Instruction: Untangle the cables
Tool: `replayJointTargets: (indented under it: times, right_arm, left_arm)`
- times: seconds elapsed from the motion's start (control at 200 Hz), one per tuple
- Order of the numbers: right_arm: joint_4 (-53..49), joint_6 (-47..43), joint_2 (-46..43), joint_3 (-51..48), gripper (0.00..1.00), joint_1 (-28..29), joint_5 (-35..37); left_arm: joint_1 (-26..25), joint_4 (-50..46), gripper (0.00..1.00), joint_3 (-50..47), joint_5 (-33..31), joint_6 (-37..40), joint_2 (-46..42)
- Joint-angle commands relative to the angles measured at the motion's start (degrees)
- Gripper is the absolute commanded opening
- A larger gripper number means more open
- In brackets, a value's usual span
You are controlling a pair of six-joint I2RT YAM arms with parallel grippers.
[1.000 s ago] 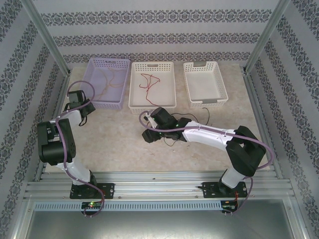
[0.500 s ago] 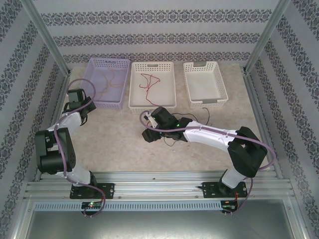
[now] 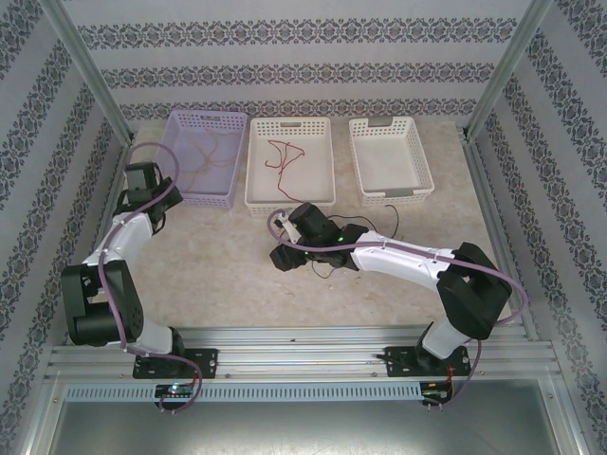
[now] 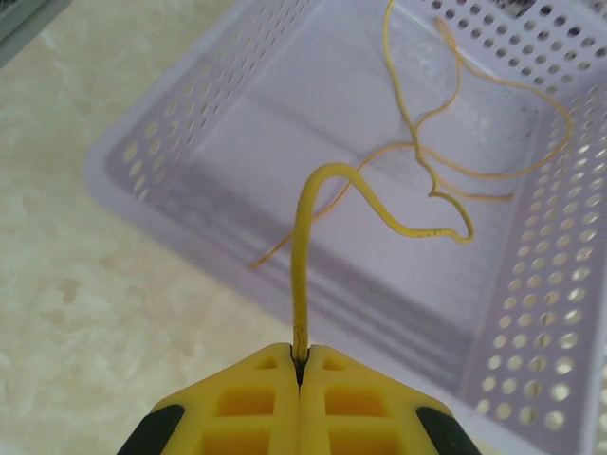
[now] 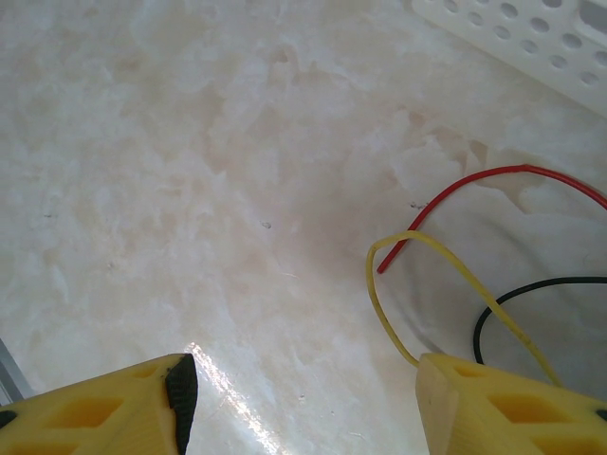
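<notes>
- Your left gripper (image 4: 300,365) is shut tight on a yellow cable (image 4: 302,237), pinched right at the tips
- That cable goes up from the tips, bends over and runs down into the purple basket (image 4: 142,161)
- A thin orange cable lies in loops on the floor of that basket
- From above, you see this gripper by the near left corner of the purple basket
- Your right gripper (image 5: 303,389) has its fingers apart and holds nothing
- It hangs low over the table (image 5: 190,142), near the front of the middle basket (image 3: 289,202)
- Just past its fingers lie a yellow loop (image 5: 446,261), a red end (image 5: 474,180) and a black cable (image 5: 531,284), all on the table
- The red end meets the yellow loop near its top, and the black cable is close to the right finger
- Another red cable (image 3: 281,156) lies inside the middle basket
</notes>
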Motion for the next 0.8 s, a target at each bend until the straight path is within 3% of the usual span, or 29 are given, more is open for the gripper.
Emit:
replayJointTargets:
  times: [0.0, 0.355, 0.794]
  right_arm:
    - [0.9, 0.3, -1.8, -0.9, 0.63, 0.6, -0.8]
    - [0.7, 0.2, -1.8, -1.0, 0.63, 0.6, -0.9]
    - [0.9, 0.6, -1.5, -1.3, 0.63, 0.7, -1.7]
  left_arm:
    - [-1.0, -8.4, 0.0, 6.0, 0.8, -2.9, 2.9]
    - [-2.2, -25.8, 0.0, 22.4, -2.1, -5.8, 15.6]
    - [-3.0, -30.1, 0.0, 33.7, -8.0, -3.5, 29.0]
